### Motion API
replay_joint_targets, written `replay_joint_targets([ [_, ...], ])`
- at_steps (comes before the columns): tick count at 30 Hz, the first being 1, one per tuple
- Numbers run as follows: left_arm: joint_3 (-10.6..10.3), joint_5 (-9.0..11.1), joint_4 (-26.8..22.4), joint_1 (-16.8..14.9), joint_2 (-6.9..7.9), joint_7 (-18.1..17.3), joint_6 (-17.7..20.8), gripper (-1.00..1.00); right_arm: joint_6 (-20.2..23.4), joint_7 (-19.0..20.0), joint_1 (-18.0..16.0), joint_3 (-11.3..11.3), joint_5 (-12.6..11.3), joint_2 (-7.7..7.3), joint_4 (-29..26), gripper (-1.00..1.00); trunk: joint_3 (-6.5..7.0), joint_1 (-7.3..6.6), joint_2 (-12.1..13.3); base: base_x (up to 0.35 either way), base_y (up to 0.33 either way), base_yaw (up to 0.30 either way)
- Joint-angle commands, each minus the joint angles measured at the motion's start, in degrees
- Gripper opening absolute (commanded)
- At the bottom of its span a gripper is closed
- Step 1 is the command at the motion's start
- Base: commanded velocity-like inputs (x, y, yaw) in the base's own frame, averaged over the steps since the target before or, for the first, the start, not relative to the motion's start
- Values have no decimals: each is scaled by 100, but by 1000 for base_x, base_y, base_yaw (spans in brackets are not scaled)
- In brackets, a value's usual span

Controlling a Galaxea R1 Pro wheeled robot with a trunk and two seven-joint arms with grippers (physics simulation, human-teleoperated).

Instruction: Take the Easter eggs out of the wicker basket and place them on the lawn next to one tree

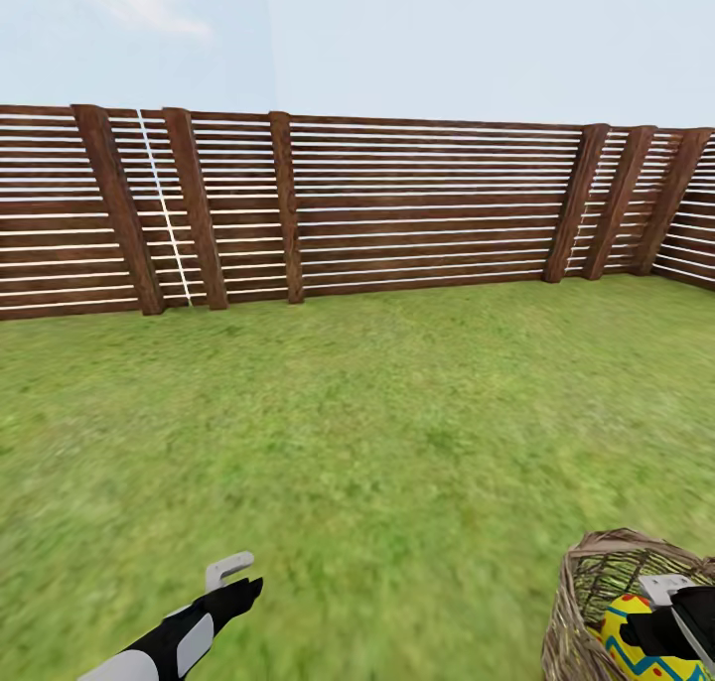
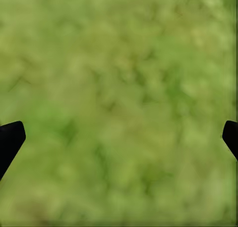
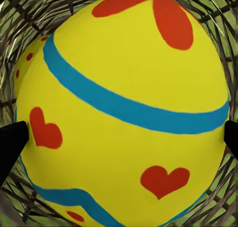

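One egg (image 3: 124, 108) between right tool (image 3: 119, 137) fingertips, inside basket (image 1: 596, 582).

1 wicker basket (image 1: 594, 582), 2 eggs (image 3: 124, 117) (image 3: 25, 63), 2 grippers (image 1: 234, 580) (image 1: 685, 602)

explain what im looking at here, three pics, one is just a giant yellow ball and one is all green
It is a simulated two-armed robot in a fenced garden. The wide picture comes from its head camera: a lawn, a wooden fence, its left gripper low on one side, and a wicker basket at the other corner.

The other two come from cameras near each gripper. The green one looks straight down at grass, with the open left gripper's dark fingertips at the edges. The "ball" is a painted Easter egg seen very close inside the basket, between the right gripper's fingertips. Whether they grip it yet, I cannot tell.
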Motion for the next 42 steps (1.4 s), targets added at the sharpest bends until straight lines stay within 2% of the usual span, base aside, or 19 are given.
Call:
replay_joint_targets([
  [1, 45, 17, 8, -4, 0, -37, -9, 100, 25, 44, -1, -22, 43, 5, -8, -100, 13, -24, 39, 0, 0, 0],
  [42, 40, 17, 6, -4, -9, -37, -18, 100, 25, 49, -1, -22, 34, 41, -8, -100, 749, -924, 1684, 0, 0, 0],
])
